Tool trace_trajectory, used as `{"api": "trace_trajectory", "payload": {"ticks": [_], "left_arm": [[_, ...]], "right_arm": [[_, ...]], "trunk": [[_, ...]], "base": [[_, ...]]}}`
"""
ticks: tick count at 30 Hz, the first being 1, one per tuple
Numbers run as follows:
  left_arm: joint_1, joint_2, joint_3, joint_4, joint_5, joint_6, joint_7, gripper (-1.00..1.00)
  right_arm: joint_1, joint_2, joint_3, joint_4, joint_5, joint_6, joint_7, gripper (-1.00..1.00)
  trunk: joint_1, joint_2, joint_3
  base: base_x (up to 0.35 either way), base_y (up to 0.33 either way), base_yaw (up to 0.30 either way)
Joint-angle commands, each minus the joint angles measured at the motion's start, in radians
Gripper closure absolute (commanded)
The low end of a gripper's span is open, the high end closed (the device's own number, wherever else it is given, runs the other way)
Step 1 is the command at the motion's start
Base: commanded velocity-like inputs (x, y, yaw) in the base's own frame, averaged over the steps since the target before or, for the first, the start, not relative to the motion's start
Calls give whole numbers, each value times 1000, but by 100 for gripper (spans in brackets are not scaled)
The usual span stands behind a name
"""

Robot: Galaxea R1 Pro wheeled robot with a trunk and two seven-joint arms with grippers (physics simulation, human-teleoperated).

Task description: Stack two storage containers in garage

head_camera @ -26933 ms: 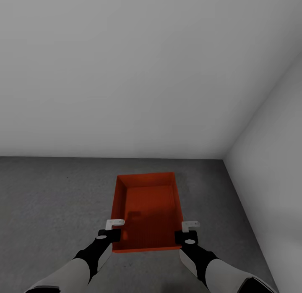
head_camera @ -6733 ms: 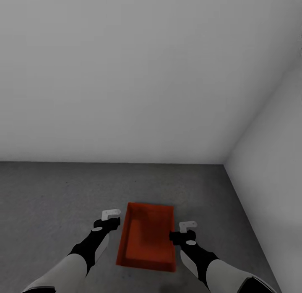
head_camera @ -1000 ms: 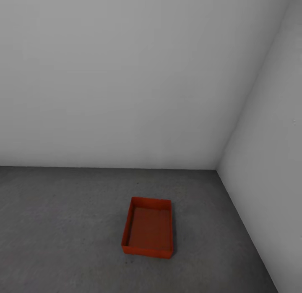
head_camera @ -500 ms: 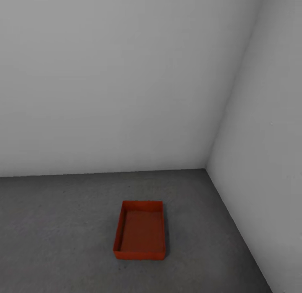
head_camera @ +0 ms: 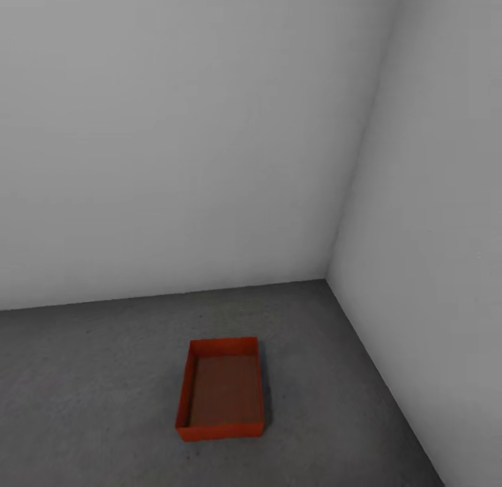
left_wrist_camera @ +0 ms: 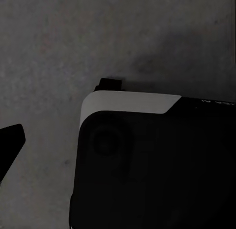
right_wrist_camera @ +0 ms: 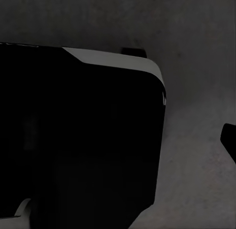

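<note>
One orange-red storage container (head_camera: 222,389) sits open side up on the dark grey concrete floor (head_camera: 84,375) of the garage, near the corner where two white walls meet. It is empty and nothing touches it. In the left wrist view a single dark fingertip (left_wrist_camera: 10,143) juts in at the picture's edge above the floor. In the right wrist view another dark fingertip (right_wrist_camera: 230,140) does the same. Neither wrist view shows how the jaws stand.
The back wall (head_camera: 174,138) and the right wall (head_camera: 432,229) close in the corner behind and beside the container. Both wrist views look down at my own dark base (left_wrist_camera: 157,165) (right_wrist_camera: 78,140) and the concrete around it.
The container, held between both grippers earlier, now lies alone on the floor and my arms have left the head view. The whole head view keeps shifting, so the camera is turning.
</note>
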Motion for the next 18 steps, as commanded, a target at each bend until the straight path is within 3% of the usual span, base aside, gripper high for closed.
{"api": "trace_trajectory", "payload": {"ticks": [1, 18], "left_arm": [[0, 0, 3, 0, 6, -4, 0, -100], [0, 0, 1, -1, 2, -5, 0, -100]], "right_arm": [[-1, 1, 8, 3, -8, -5, -1, -100], [-1, -5, 8, 3, -5, -5, -1, -100]], "trunk": [[0, -1, 0], [0, -1, 19]], "base": [[0, 0, -191], [0, 0, -192]]}}
